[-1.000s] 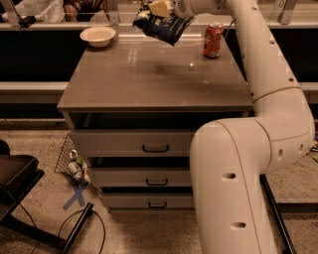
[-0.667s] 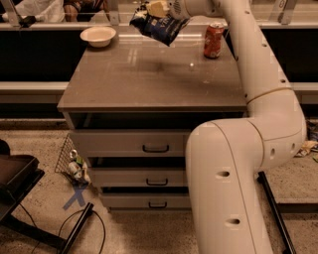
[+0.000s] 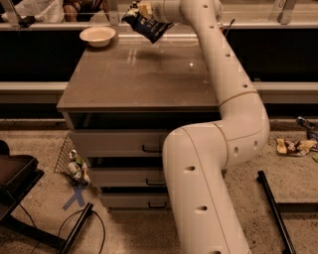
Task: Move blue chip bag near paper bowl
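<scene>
The blue chip bag is a crumpled dark blue foil bag. It hangs in the air above the far edge of the brown tabletop. My gripper is at the top of the view, shut on the bag's upper end. The paper bowl is small, round and cream. It sits on the far left corner of the tabletop, to the left of the bag and a little below it. My white arm reaches up from the lower right across the table's right side.
The tabletop caps a cabinet with three drawers. A wire basket with small items and a blue tape cross are on the floor at the left. A black frame stands at far left. A black bar and litter lie at the right.
My gripper has carried the blue chip bag to the left, closer to the paper bowl. The arm now hides the red soda can that showed before.
</scene>
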`<state>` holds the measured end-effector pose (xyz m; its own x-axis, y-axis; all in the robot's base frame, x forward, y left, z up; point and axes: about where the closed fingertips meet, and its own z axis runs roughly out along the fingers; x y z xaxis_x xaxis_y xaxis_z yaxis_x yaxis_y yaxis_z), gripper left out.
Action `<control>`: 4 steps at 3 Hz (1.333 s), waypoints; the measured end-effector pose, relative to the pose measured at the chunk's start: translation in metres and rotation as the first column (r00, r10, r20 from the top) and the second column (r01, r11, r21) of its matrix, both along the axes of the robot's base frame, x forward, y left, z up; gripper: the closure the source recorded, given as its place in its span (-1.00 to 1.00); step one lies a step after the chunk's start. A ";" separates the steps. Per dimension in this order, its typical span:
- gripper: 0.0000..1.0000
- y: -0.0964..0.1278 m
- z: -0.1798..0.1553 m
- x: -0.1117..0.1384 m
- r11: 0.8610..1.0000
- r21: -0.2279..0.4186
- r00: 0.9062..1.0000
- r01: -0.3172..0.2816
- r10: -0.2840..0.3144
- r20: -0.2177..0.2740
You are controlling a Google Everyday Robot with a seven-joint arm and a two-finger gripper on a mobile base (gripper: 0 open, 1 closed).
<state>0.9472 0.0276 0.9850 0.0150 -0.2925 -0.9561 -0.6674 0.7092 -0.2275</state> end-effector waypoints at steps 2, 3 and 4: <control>1.00 0.020 -0.009 0.036 0.993 0.025 0.992 0.115 -0.116 0.053; 1.00 0.032 -0.015 0.049 0.989 0.044 0.986 0.139 -0.142 0.088; 1.00 0.036 -0.021 0.060 0.985 0.051 0.977 0.165 -0.170 0.127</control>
<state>1.0072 0.0637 0.9641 0.0942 -0.2631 -0.9601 -0.5046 0.8187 -0.2739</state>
